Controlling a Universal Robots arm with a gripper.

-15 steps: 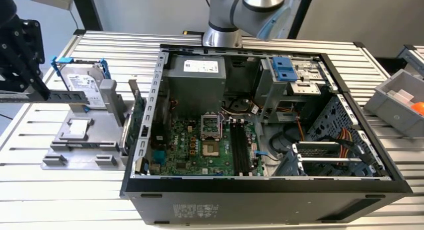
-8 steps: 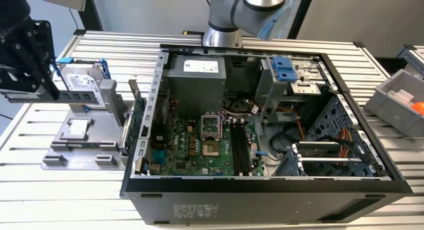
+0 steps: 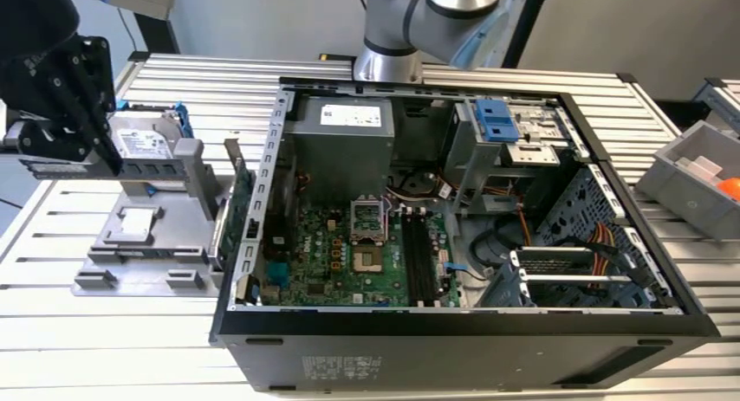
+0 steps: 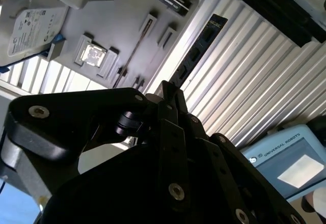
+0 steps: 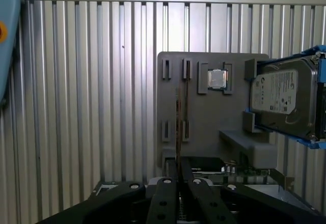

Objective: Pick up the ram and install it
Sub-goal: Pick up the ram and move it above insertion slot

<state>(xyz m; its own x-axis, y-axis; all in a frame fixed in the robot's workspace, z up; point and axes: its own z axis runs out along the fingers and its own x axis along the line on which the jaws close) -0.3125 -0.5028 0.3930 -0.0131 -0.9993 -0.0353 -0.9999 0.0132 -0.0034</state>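
Observation:
The ram (image 4: 198, 51) is a thin dark stick that juts out from between my gripper's (image 4: 168, 89) black fingers, and the gripper is shut on it. In the first wrist view the ram (image 5: 178, 132) shows edge-on, running up from the gripper (image 5: 179, 180) over the grey fixture (image 5: 204, 117). In the exterior view the gripper (image 3: 72, 154) hangs at the far left, above that fixture (image 3: 139, 245) and away from the open computer case (image 3: 463, 323). The motherboard's (image 3: 335, 262) long black slots (image 3: 418, 254) lie inside the case.
A silver hard drive (image 3: 145, 141) in a blue-tabbed frame stands on the fixture, with a small square chip (image 5: 218, 79) beside it. A green expansion card (image 3: 239, 215) stands upright at the case's outer wall. A grey bin (image 3: 694, 176) sits at the exterior view's right. A blue pendant (image 4: 285, 163) lies on the ribbed table.

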